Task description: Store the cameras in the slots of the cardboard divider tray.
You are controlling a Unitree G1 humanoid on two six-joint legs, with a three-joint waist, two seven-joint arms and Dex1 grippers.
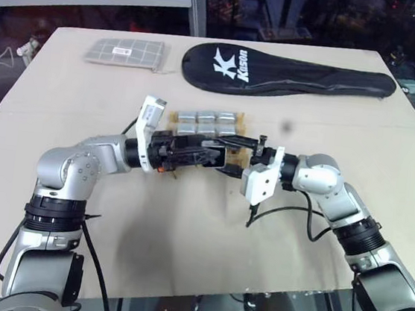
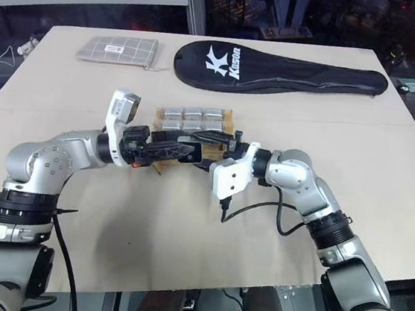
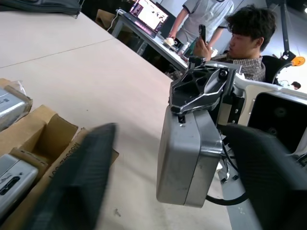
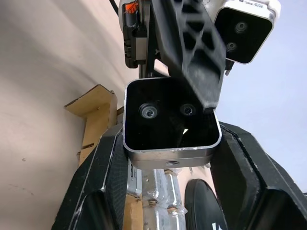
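Observation:
The cardboard divider tray (image 1: 236, 157) sits mid-table with several silver-grey cameras (image 1: 206, 121) in its far slots. Both grippers meet just above its near side. My right gripper (image 4: 170, 158) is shut on a camera (image 4: 153, 129) with a black face and two round lenses, gripping its two side edges. My left gripper (image 3: 168, 129) is open around the same camera (image 3: 184, 158): one finger (image 4: 194, 62) stands clear in front of the black face, while the other finger (image 3: 91, 167) is blurred and stands a gap away from the silver back.
A long black racket cover (image 1: 284, 73) and a flat grey checkered pouch (image 1: 126, 51) lie at the table's far side. A seated person (image 3: 244, 33) holding a phone is beyond the table's right edge. Bare tabletop stretches in front of the tray.

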